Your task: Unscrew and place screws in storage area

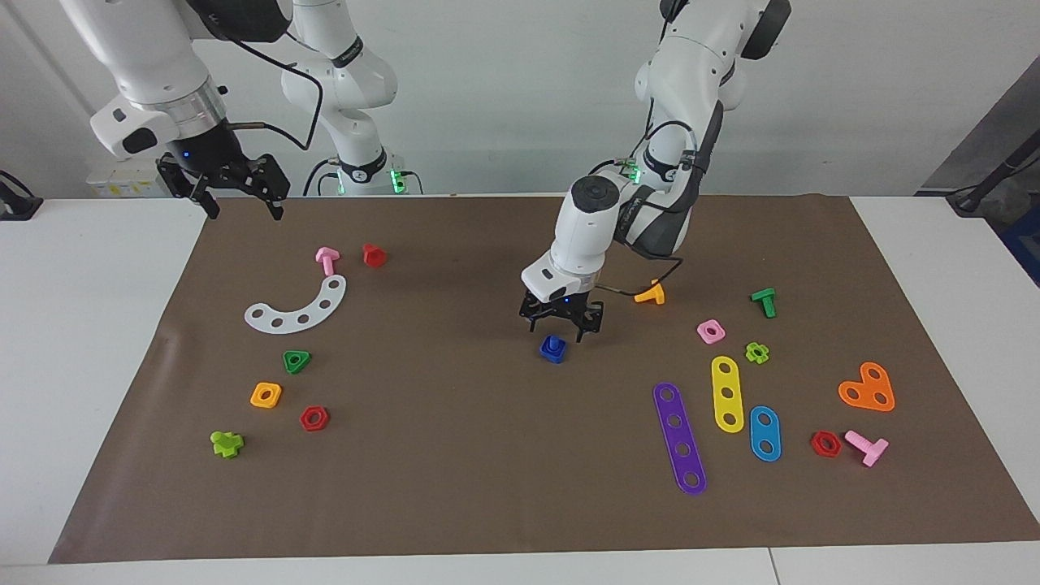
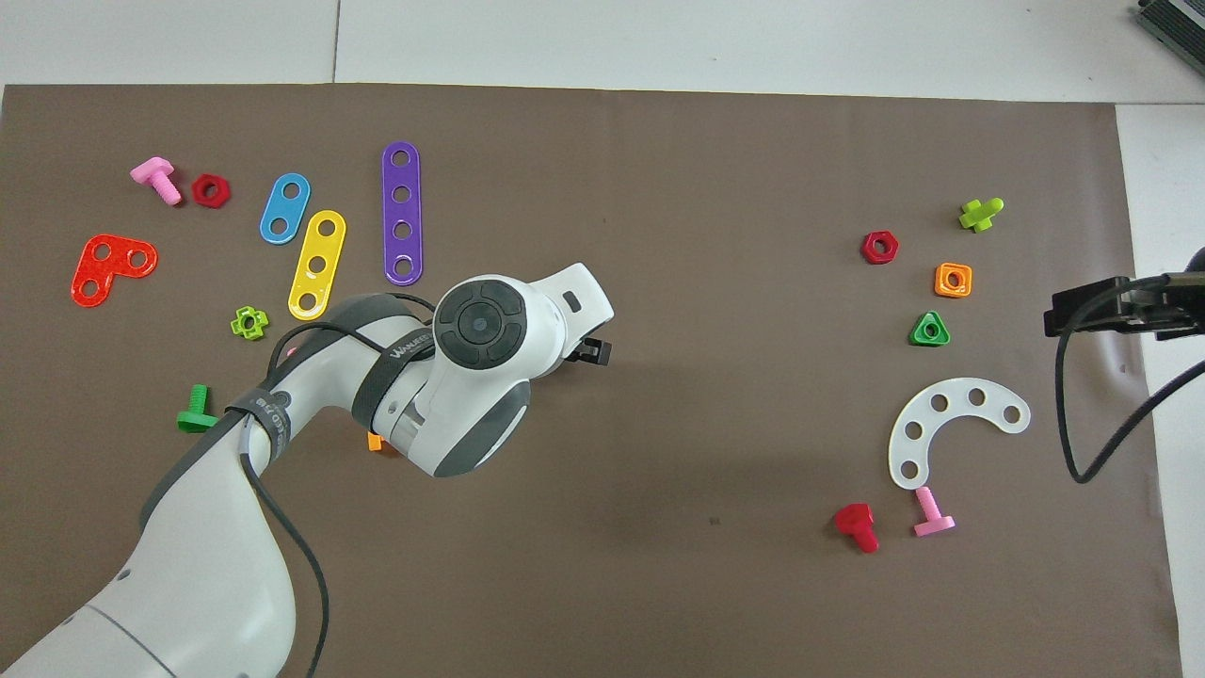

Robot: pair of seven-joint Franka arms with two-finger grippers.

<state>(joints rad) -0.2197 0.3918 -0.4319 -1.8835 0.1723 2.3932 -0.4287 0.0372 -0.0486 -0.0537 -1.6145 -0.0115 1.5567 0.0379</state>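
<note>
A small dark-blue screw [image 1: 552, 348] sits on the brown mat near its middle; from here I cannot tell whether a nut is on it. My left gripper [image 1: 561, 329] hangs open just above it, fingers spread, not touching it. In the overhead view the left hand [image 2: 490, 330] hides the screw. The storage area [image 1: 357, 366] is bare mat beside the white curved strip [image 1: 296, 307], green triangular nut [image 1: 296, 361], orange square nut [image 1: 266, 395] and red hex nut [image 1: 314, 418]. My right gripper [image 1: 244, 210] waits open, raised over the mat's edge at its own end.
A pink bolt [image 1: 327, 260], a red bolt [image 1: 374, 255] and a lime bolt [image 1: 227, 443] lie around the storage area. Toward the left arm's end lie purple [image 1: 680, 439], yellow [image 1: 727, 393] and blue [image 1: 764, 433] strips, an orange bolt [image 1: 650, 293] and other small parts.
</note>
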